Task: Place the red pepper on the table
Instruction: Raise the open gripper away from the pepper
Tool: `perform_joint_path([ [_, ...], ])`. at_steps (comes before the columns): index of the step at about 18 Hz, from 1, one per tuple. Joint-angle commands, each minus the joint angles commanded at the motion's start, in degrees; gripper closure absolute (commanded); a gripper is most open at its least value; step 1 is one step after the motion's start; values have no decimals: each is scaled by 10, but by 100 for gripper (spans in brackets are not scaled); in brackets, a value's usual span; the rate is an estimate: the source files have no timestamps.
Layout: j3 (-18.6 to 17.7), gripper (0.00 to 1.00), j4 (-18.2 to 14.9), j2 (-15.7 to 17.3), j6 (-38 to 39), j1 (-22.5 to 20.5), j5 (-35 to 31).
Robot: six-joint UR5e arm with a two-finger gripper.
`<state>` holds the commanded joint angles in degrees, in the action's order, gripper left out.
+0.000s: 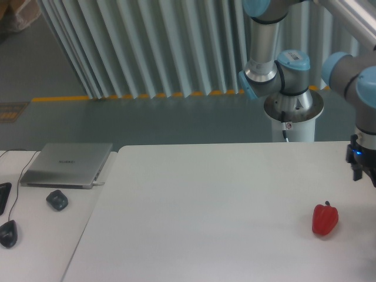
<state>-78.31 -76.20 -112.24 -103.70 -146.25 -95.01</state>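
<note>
One glossy red bell pepper [325, 219] is counted on the large white table [200, 205]; one closed silver laptop [67, 164] and two dark computer mice [57, 200] [8, 234] are counted on the narrower white desk [35, 247].

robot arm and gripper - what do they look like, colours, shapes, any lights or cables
The arm is made of round silver-grey metal tubes joined by grey joints with light-blue caps, on a round silver base with a small red-and-white tag and a thin dark cable. The black gripper is cut off by the right edge; only a dark body with a small blue light shows.
</note>
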Motion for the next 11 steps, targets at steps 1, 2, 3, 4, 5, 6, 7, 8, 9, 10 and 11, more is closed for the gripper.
perform_joint_path([
  [1, -3, 0, -1, 0, -2, -5, 3],
  [2, -5, 0, 0, -1, -8, -7, 10],
  [3, -6, 0, 0, -1, -11, -7, 15],
  [4, -6, 0, 0, -3, -11, -7, 18],
  [5, -7, 0, 0, -3, -11, -6, 23],
  [6, -7, 0, 0, -4, -11, -6, 24],
  [7, -7, 0, 0, -4, -11, -6, 25],
  [8, -7, 0, 0, -4, -10, -6, 33],
  [9, -7, 0, 0, -4, -10, -6, 34],
  [10, -7, 0, 0, -3, -9, -6, 34],
  [11, -7, 0, 0, -3, -10, -6, 34],
])
